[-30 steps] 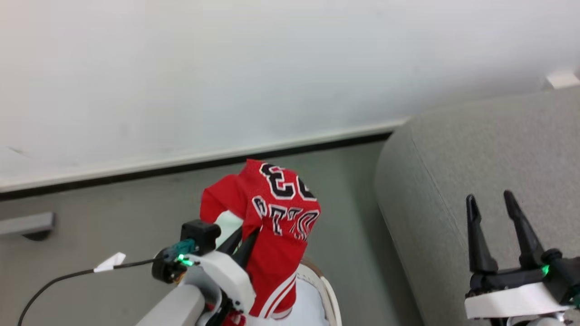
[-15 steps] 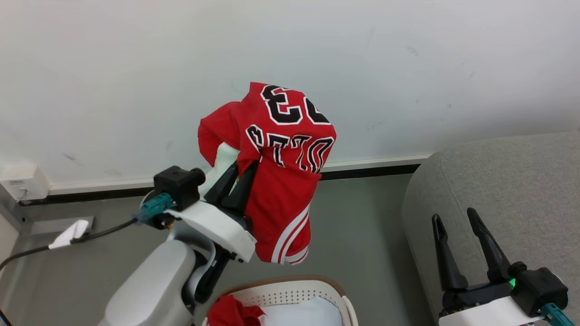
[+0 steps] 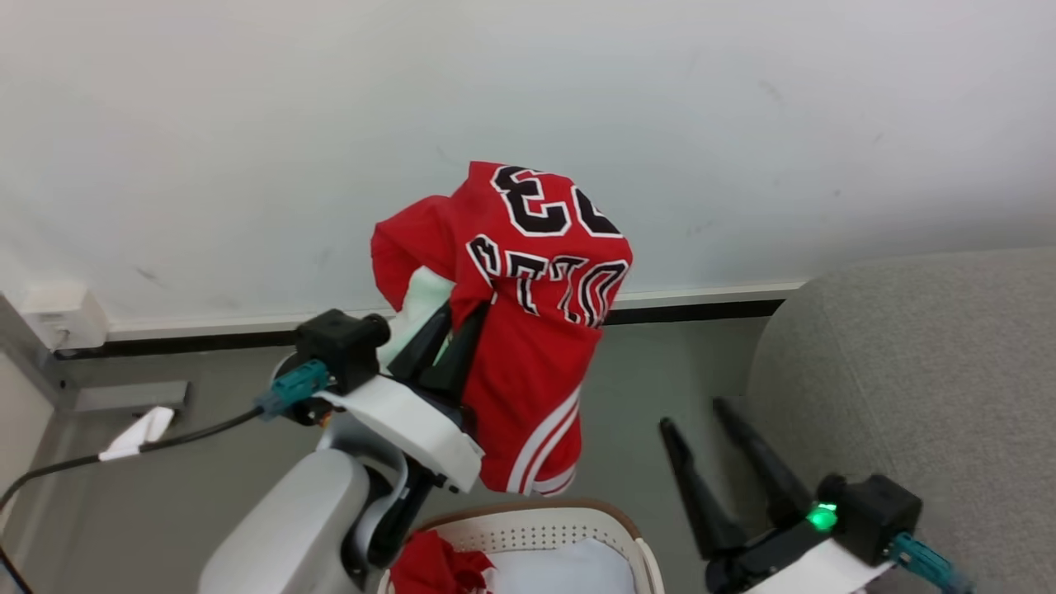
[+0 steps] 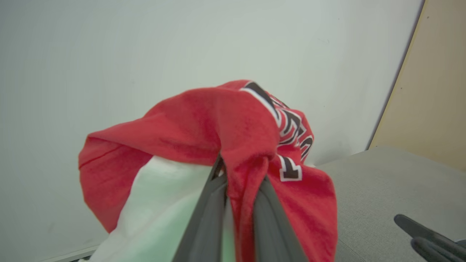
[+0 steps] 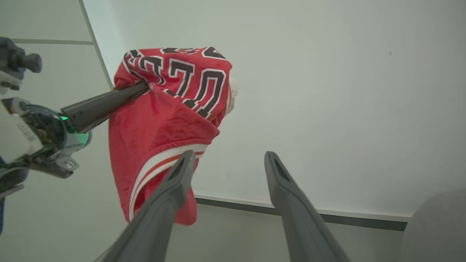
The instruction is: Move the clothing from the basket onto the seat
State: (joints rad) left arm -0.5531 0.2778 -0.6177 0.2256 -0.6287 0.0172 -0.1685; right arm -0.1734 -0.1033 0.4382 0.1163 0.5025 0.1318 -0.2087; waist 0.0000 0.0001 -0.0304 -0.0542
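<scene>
We've got the bright red sports jersey with black, white-outlined numerals [image 3: 536,330] up in the air, well above the rounded cream-white perforated laundry basket with the brown rim [image 3: 577,516]. It is pinched in the left gripper [image 3: 462,320], whose two dark fingers are pressed together on a fold of it. We judge it's lifted that high so the striped hem hangs free of the rim, with the large light grey upholstered sofa seat [image 3: 924,371] off to the right. The right gripper [image 3: 691,414] hangs empty between basket and seat, fingers spread apart, perhaps ready to help.

Now the hidden bits. The left fingertips are buried in cloth, and the lettering is folded and upside down, so we can't read it whole. The basket is cut off by the bottom edge, with red fabric [image 3: 433,565] inside beside something white we can't identify.
</scene>
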